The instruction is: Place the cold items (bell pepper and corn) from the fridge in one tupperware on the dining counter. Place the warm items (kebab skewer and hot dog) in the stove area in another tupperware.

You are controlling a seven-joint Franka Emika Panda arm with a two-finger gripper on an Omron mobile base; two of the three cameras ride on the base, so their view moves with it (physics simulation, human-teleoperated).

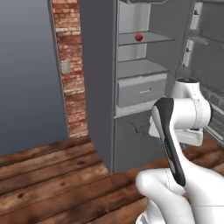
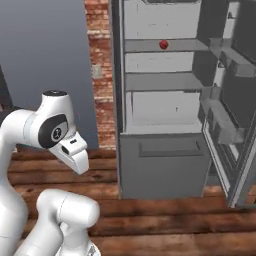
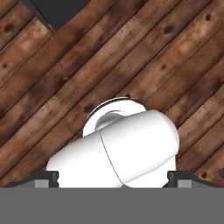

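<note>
Bell pepper (image 1: 139, 37) on upper shelf inside open fridge (image 1: 131, 70), upper centre-right of left base frame; same red pepper (image 2: 163, 45) top centre of right base frame, fridge door (image 2: 230, 100) swung open at right. Gripper (image 3: 113, 177) points down at wooden floor (image 3: 166, 57), finger tips (image 3: 47, 176) spread wide, nothing between them.

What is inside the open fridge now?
The fridge holds a bell pepper on an upper shelf; a closed drawer sits lower. The other shelves look bare. No corn shows; the drawer's contents are hidden.
</note>
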